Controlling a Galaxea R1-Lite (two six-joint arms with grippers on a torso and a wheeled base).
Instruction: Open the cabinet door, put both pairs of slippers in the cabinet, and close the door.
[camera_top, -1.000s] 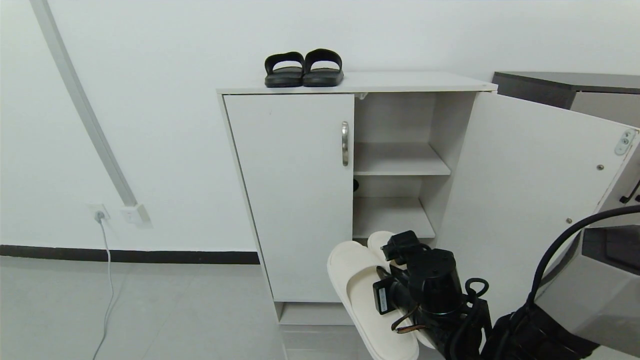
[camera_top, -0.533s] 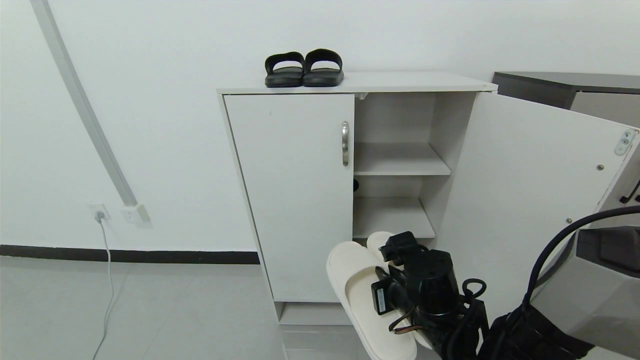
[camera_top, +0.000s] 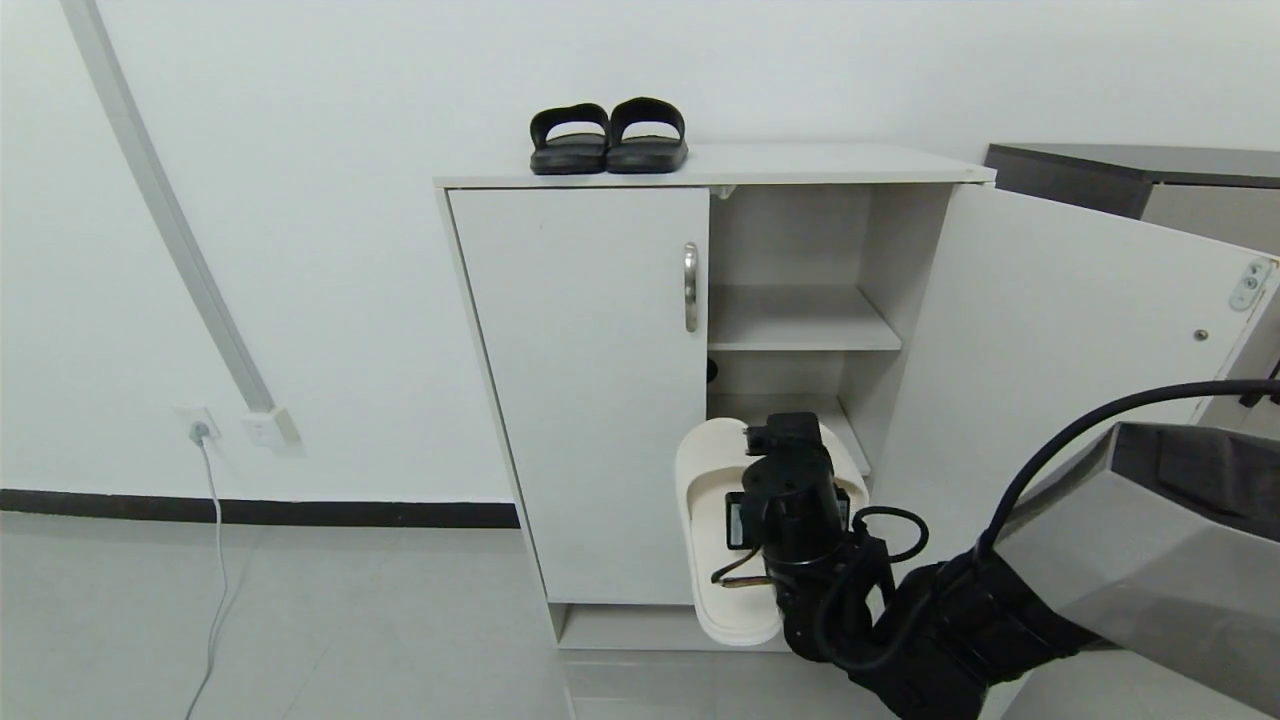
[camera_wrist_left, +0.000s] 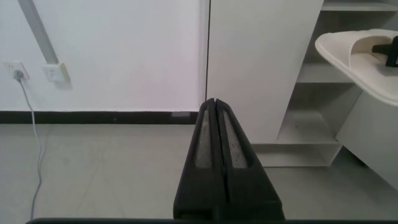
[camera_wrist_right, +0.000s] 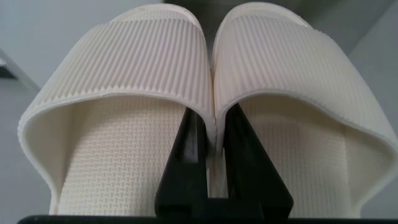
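White wall (camera_top: 300, 200) behind, the cabinet (camera_top: 590, 420) stood with its right door (camera_top: 1050, 380) wide open. The right gripper (camera_wrist_right: 209, 146) pinched the cream slippers (camera_top: 712, 520) by their inner straps, toes aimed lengthwise at the lower shelf (camera_top: 735, 405) just ahead; black slippers (camera_top: 607, 137) sat on the cabinet top; left gripper (camera_wrist_left: 215, 118) closed, empty

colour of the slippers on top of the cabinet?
The top slippers are plain black. Head view shows them best.
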